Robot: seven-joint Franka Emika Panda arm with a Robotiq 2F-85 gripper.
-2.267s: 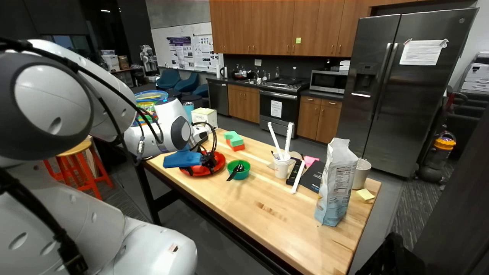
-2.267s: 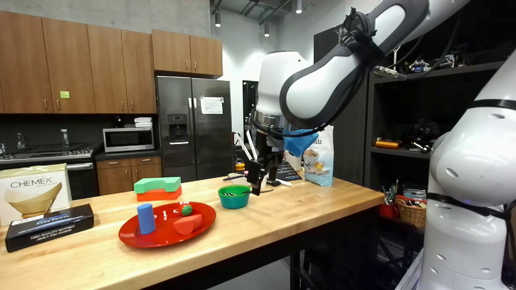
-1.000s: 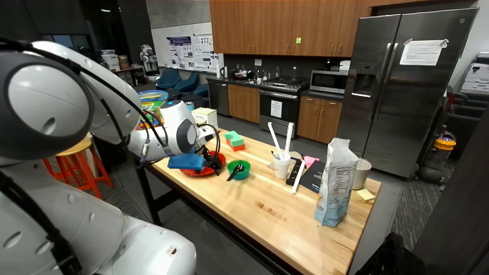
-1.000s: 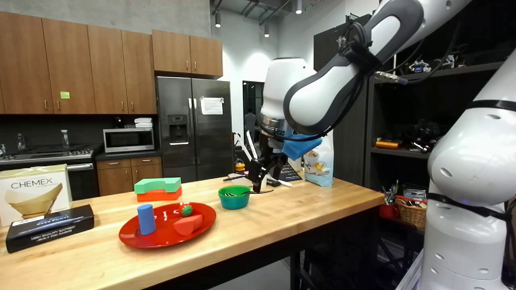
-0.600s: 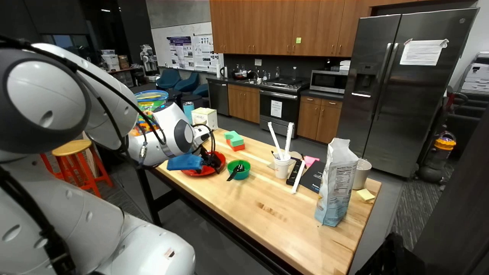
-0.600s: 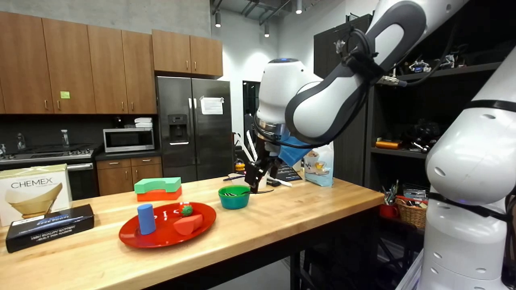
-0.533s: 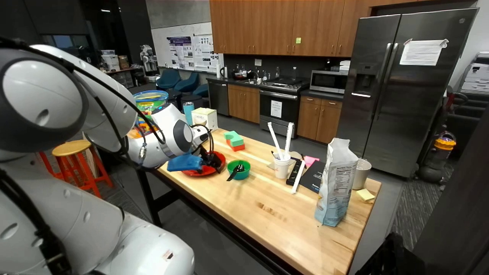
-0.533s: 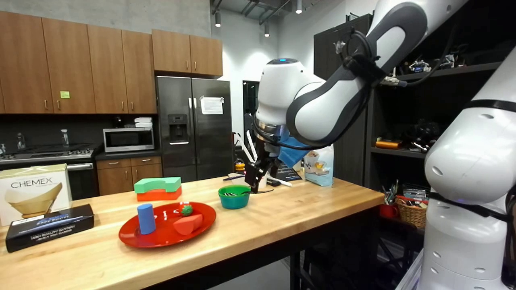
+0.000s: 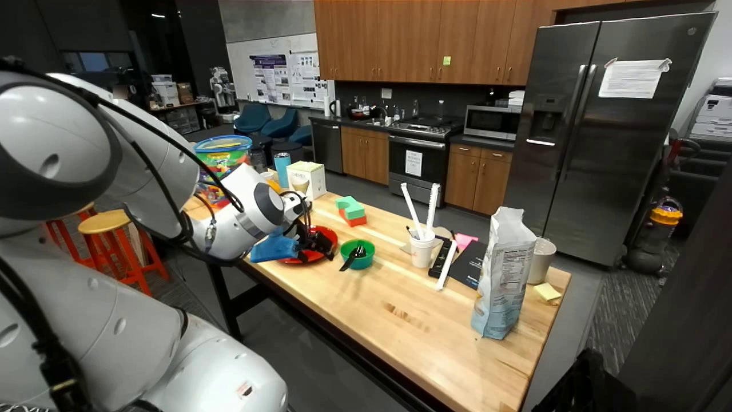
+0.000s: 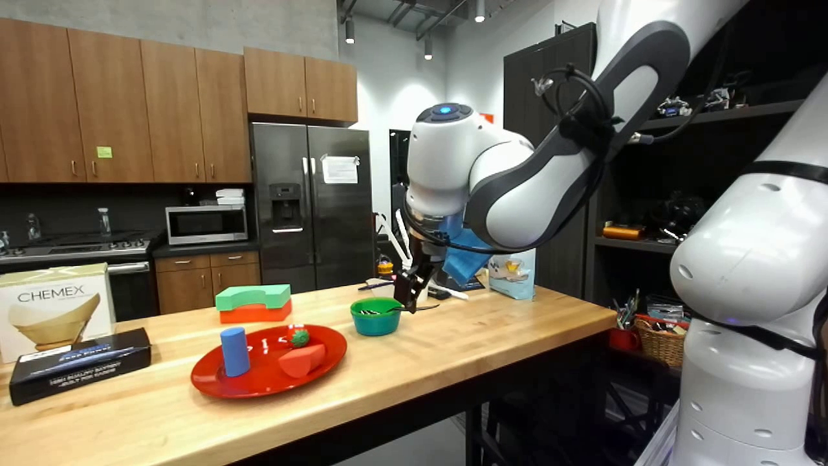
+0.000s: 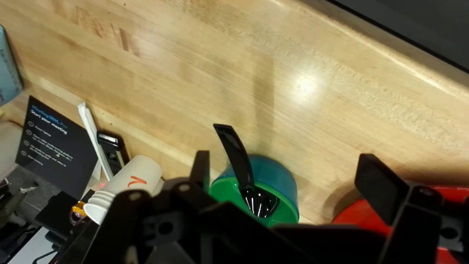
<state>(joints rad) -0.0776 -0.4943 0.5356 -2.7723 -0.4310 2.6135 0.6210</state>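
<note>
My gripper (image 11: 287,165) stands open above the table, its fingers (image 11: 381,187) wide apart with nothing gripped. Below and between them in the wrist view sits a round bowl (image 11: 276,176), green inside and blue outside. A black utensil (image 11: 234,154) leans in it, its handle sticking out over the rim; the dark end (image 11: 260,201) rests inside. Whether any finger touches the handle I cannot tell. In an exterior view the gripper (image 10: 406,299) hangs right by the bowl (image 10: 375,325). A red plate (image 10: 259,386) bears a blue cylinder (image 10: 235,353), a toy strawberry (image 10: 299,336) and a red piece (image 10: 301,363).
A green block (image 9: 349,207) lies on a red one beyond the bowl. Paper cups (image 9: 422,252) with white straws, a black card (image 9: 469,263) and a tall bag (image 9: 503,280) stand farther along. A Chemex box (image 10: 58,307) and a black box (image 10: 81,366) lie past the plate.
The forearm and wrist have tilted and sunk a little, and the blue cover on the wrist has swung lower. The fingers stay by the bowl and remain open. The tabletop things have not moved.
</note>
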